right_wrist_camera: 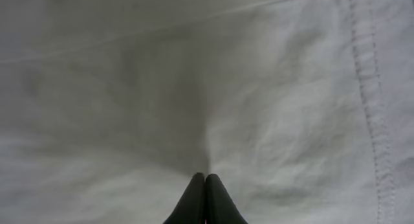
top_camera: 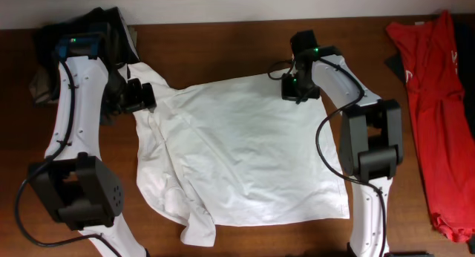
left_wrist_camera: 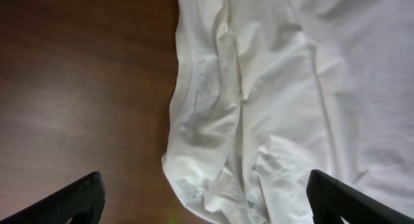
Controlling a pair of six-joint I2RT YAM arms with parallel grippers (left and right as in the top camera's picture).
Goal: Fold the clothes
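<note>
The white T-shirt point(top_camera: 245, 149) lies spread on the brown table point(top_camera: 223, 45), with its graphic hidden. Its left side is rumpled, with a sleeve bunched near the front point(top_camera: 194, 223). My left gripper point(top_camera: 141, 96) is open and empty over the shirt's far left edge. In the left wrist view its fingers point(left_wrist_camera: 204, 180) straddle the crumpled white edge point(left_wrist_camera: 213, 120) and bare wood. My right gripper point(top_camera: 297, 90) is at the shirt's far right corner. In the right wrist view its fingers point(right_wrist_camera: 205, 179) are shut on the white fabric point(right_wrist_camera: 129, 88), creases run out from the tips, and a stitched hem point(right_wrist_camera: 369, 75) runs alongside.
A red shirt point(top_camera: 434, 101) lies along the table's right side. Dark folded garments point(top_camera: 100, 23) and a beige one point(top_camera: 41, 82) sit at the far left corner behind my left arm. The wall runs along the table's back edge.
</note>
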